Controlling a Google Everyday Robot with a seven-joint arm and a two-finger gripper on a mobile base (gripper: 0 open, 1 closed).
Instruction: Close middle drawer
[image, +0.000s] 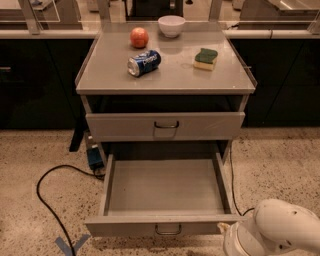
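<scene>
The gripper (223, 229) is at lower right, just beside the right front corner of the one open middle drawer (165, 186); it is fully open. One closed drawer (125, 126) sits above. The counter (170, 75) carries one apple (139, 37), one can (144, 63), one sponge (205, 58) and one bowl (171, 25).

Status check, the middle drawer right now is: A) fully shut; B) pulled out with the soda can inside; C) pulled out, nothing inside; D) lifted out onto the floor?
C: the middle drawer stands pulled far out with a bare bottom; the tool sits by its front right corner.
</scene>
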